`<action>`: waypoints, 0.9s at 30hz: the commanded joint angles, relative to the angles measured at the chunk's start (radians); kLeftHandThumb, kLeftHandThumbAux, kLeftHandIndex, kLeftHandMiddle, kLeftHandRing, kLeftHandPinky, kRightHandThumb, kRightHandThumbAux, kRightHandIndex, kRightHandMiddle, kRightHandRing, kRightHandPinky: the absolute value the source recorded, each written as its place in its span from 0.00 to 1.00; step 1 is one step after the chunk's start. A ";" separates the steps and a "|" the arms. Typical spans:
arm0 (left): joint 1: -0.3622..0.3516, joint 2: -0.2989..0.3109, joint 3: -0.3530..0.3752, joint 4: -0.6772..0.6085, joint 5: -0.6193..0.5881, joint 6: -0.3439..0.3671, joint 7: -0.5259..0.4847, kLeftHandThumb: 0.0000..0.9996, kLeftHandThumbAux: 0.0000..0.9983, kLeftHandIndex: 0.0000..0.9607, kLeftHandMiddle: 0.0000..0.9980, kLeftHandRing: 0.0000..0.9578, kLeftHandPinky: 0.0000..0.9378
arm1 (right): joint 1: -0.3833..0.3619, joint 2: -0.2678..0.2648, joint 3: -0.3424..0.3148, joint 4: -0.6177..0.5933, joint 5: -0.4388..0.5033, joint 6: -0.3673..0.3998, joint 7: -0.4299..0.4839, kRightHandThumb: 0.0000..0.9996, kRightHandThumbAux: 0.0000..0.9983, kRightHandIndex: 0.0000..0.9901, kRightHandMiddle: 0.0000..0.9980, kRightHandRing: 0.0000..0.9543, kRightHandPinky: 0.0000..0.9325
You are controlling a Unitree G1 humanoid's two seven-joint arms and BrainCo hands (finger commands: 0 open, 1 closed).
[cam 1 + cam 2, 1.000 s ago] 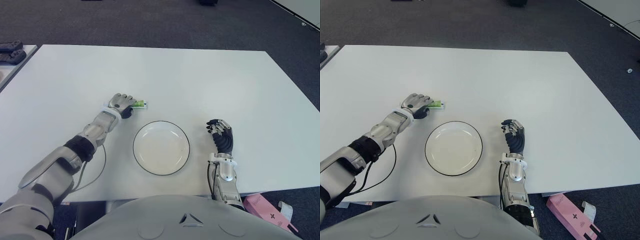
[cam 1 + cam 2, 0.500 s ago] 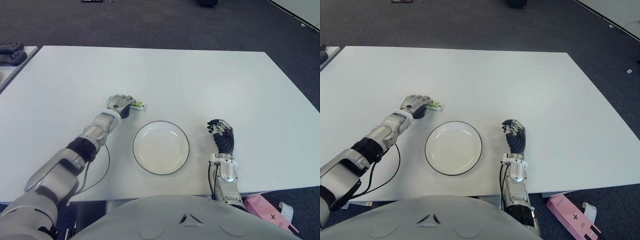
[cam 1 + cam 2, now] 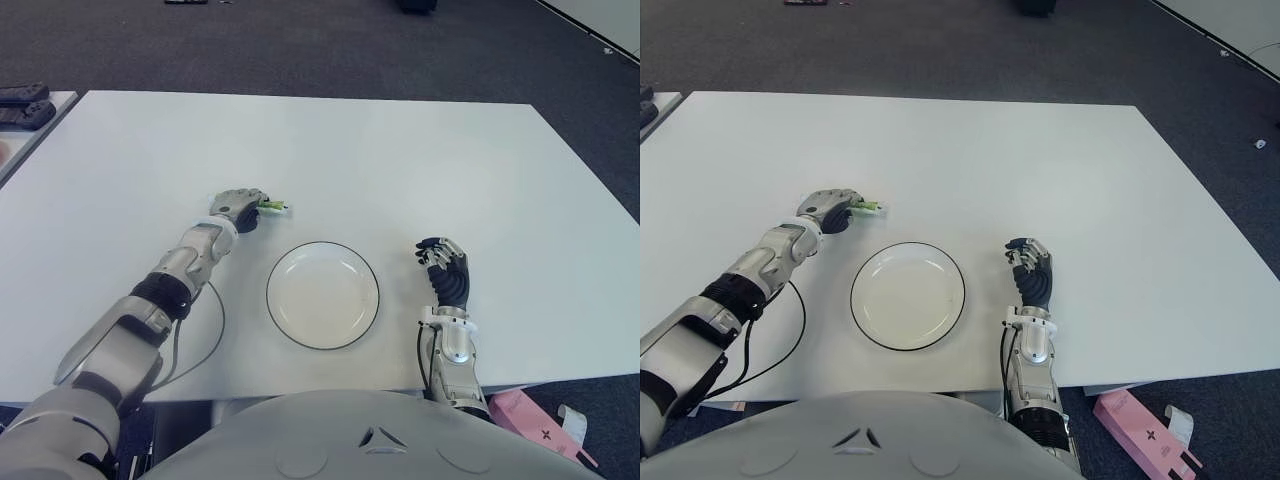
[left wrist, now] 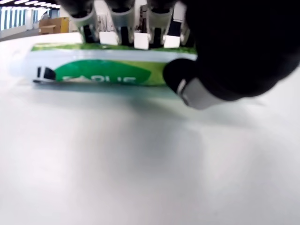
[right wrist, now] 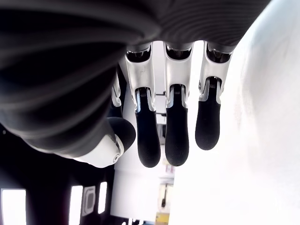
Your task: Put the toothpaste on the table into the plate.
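On the left side of the table (image 3: 400,150), your left hand (image 3: 238,206) is curled over the toothpaste (image 4: 108,70), fingers (image 4: 136,37) along the far edge and thumb at the near side, but it is not yet clamped on the tube. The tube lies flat on the white surface in the left wrist view, not yet lifted, with its cap end pointing left, away from the plate (image 3: 322,295).

Expect a small, light tube with a soft body that gives under pressure and a slick printed skin. Your hand is already across the middle, which looks like the right place; squeeze only enough to stop it sliding, since a hard pinch could flatten it or let it squirt out of the grip.

Moving right, the plate sits just beside and nearer to you than the tube, with bare table between them and nothing in the path. Only its low rim needs clearing.

Farther right, your right hand (image 3: 445,275) shows beside the plate on its right side, fingers loosely bent and holding nothing, well clear of the route. A pink box (image 3: 535,420) lies off the table's near right corner, out of the way.
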 commanded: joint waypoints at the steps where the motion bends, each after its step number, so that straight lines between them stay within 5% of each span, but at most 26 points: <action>1: 0.097 -0.035 -0.002 0.156 -0.069 0.000 -0.137 0.72 0.70 0.46 0.77 0.79 0.80 | -0.013 0.004 -0.004 0.020 0.013 0.000 0.001 0.71 0.73 0.43 0.50 0.52 0.53; 12: 0.027 -0.064 0.044 0.407 -0.116 -0.131 -0.064 0.72 0.70 0.46 0.79 0.83 0.85 | -0.016 0.006 -0.004 0.016 0.012 0.007 0.000 0.71 0.73 0.43 0.50 0.52 0.53; 27: -0.015 -0.073 0.126 0.431 -0.217 -0.174 -0.086 0.72 0.71 0.46 0.82 0.86 0.86 | -0.023 0.005 -0.004 0.026 0.013 -0.003 0.000 0.71 0.73 0.43 0.50 0.52 0.53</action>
